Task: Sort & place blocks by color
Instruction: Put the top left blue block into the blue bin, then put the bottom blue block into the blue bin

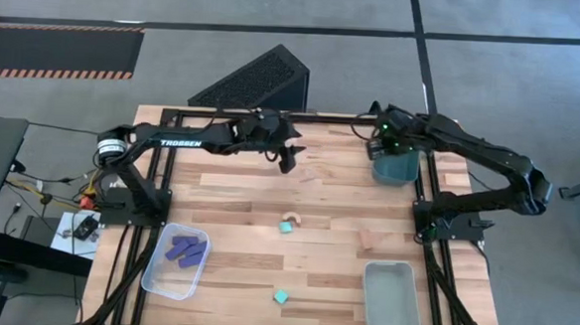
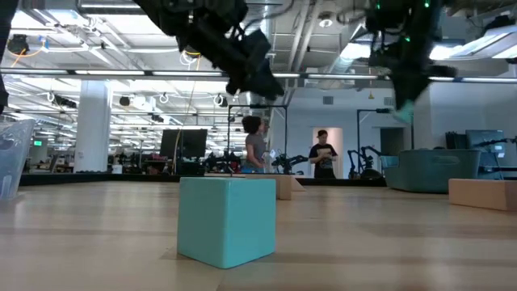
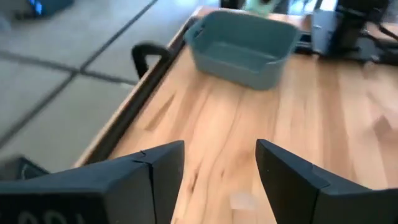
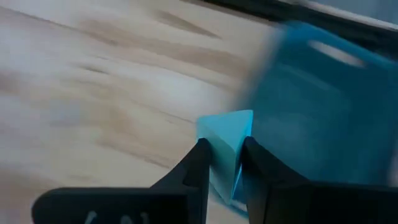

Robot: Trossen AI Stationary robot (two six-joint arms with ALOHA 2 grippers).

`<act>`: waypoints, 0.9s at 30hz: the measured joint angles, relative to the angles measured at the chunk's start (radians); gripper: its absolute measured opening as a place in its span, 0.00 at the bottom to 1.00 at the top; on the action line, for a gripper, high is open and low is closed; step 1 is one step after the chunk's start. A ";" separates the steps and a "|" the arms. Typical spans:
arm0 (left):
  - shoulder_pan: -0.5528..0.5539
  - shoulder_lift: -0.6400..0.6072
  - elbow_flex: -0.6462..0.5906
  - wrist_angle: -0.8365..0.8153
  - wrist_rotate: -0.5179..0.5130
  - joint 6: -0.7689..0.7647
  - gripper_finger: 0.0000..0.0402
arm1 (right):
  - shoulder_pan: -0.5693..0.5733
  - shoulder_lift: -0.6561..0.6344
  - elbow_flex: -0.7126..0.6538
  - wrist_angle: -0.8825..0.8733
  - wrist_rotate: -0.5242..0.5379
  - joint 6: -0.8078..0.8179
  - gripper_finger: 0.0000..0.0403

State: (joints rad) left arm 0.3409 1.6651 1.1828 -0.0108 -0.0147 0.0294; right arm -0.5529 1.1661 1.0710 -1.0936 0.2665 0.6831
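Wooden table (image 1: 268, 196) with bins: at two o'clock, the right gripper (image 4: 222, 163) pinches a teal cube (image 4: 225, 138) beside the teal bin (image 1: 397, 166). Released early, it could miss. The left gripper (image 3: 219, 177) hovers partly open and empty at twelve o'clock.

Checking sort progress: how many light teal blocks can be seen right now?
3. One teal block lies near the table's front edge, one mid-table touching the tan arch, and one is pinched in the right gripper beside the teal bin. Others may be hidden inside that bin.

Left pincer (image 3: 220, 180) spread (empty) — right pincer (image 4: 222, 163) clamped.
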 joint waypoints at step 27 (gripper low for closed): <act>0.298 0.038 0.000 -0.026 0.288 0.120 0.45 | 0.002 -0.032 -0.169 0.218 0.016 0.134 0.46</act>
State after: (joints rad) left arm 0.6384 1.7027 1.1828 -0.0364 0.2733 0.1499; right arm -0.5509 1.1342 0.9024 -0.8754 0.2821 0.8173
